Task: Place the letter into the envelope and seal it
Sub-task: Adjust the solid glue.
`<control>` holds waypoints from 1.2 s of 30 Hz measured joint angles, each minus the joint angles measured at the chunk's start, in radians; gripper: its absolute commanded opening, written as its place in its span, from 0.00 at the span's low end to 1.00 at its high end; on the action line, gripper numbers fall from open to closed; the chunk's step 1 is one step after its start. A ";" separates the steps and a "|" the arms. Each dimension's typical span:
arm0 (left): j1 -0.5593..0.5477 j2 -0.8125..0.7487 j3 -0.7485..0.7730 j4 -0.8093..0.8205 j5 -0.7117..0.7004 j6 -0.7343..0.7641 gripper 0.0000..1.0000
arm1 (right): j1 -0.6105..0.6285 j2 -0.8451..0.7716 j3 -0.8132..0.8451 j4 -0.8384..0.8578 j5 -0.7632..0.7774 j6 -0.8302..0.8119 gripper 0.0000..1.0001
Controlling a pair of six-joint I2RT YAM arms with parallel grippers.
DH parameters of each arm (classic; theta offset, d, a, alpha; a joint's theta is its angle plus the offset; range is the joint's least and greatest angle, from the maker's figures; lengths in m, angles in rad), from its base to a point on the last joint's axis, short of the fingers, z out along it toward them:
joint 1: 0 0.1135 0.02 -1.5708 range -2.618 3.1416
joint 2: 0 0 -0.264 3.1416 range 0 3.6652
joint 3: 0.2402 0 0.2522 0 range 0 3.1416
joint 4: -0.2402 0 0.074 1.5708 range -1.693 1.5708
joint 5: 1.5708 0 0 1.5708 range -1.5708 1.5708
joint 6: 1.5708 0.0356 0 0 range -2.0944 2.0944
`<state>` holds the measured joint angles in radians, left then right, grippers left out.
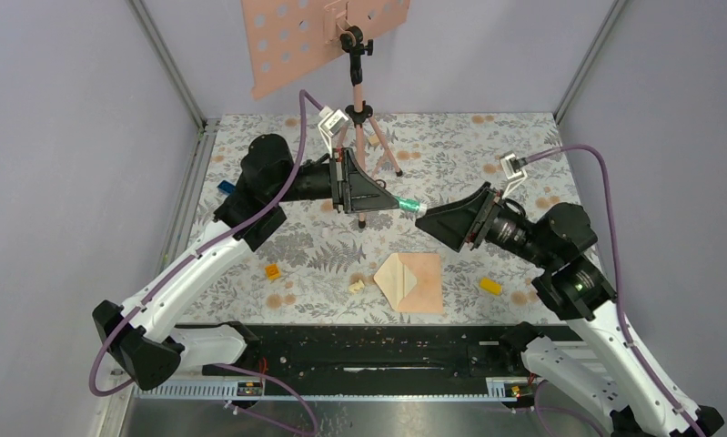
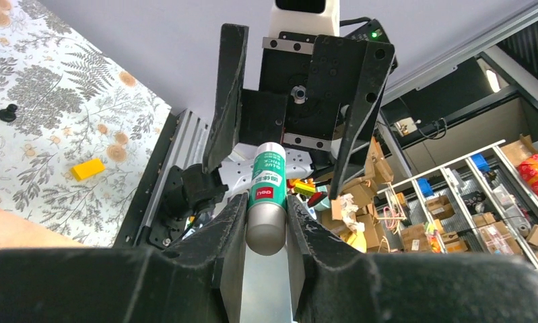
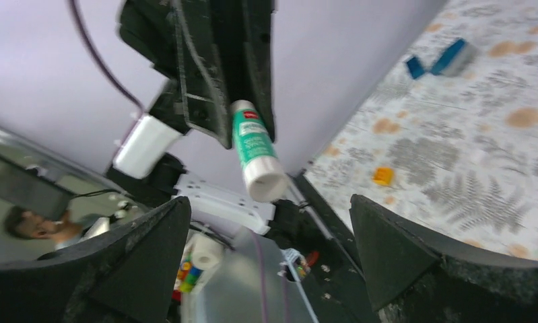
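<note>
The peach envelope (image 1: 419, 282) lies flat on the table near the front edge, with a cream triangular flap (image 1: 391, 278) folded out to its left. The letter does not show as a separate sheet. My left gripper (image 1: 394, 202) is raised above the table and shut on a green-and-white glue stick (image 1: 406, 203), also seen in the left wrist view (image 2: 266, 195). The stick's white end (image 3: 264, 183) points at my right gripper (image 1: 425, 217). That gripper is open and empty just right of the stick, and its fingers (image 3: 414, 249) stand wide apart.
A pink perforated stand plate (image 1: 323, 36) sits on a tripod (image 1: 359, 137) at the back. Small blocks lie about: yellow (image 1: 490, 285), orange (image 1: 272, 270), cream (image 1: 356, 286). A blue piece (image 1: 225, 188) lies at the left wall.
</note>
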<state>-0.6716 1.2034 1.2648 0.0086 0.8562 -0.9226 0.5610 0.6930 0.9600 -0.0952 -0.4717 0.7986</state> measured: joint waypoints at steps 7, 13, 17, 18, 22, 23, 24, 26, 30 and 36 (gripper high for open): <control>0.005 0.004 -0.016 0.111 0.013 -0.085 0.00 | -0.001 0.051 -0.036 0.244 -0.094 0.129 0.92; 0.005 0.011 -0.016 0.153 0.031 -0.122 0.00 | -0.001 0.076 -0.035 0.306 -0.111 0.138 0.75; 0.005 0.018 -0.016 0.156 0.037 -0.126 0.00 | -0.001 0.114 -0.032 0.359 -0.138 0.156 0.69; 0.005 0.019 -0.016 0.155 0.038 -0.127 0.00 | -0.001 0.125 -0.031 0.370 -0.145 0.161 0.66; 0.005 0.022 -0.016 0.153 0.038 -0.126 0.00 | -0.001 0.156 -0.024 0.393 -0.171 0.172 0.59; 0.005 0.023 -0.016 0.153 0.038 -0.126 0.00 | -0.001 0.161 -0.022 0.396 -0.175 0.175 0.58; 0.005 0.023 -0.016 0.152 0.038 -0.126 0.00 | -0.001 0.164 -0.021 0.400 -0.178 0.178 0.56; 0.005 0.023 -0.016 0.152 0.039 -0.126 0.00 | -0.001 0.166 -0.021 0.404 -0.180 0.180 0.51; 0.005 0.023 -0.016 0.157 0.050 -0.130 0.00 | -0.001 0.167 -0.021 0.421 -0.185 0.189 0.29; 0.009 0.024 -0.016 0.169 0.055 -0.130 0.00 | -0.005 0.172 -0.023 0.430 -0.180 0.213 0.00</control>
<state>-0.6624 1.2270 1.2491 0.1776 0.9112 -1.0531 0.5560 0.8650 0.9375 0.3347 -0.6521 1.0115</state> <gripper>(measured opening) 0.246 0.300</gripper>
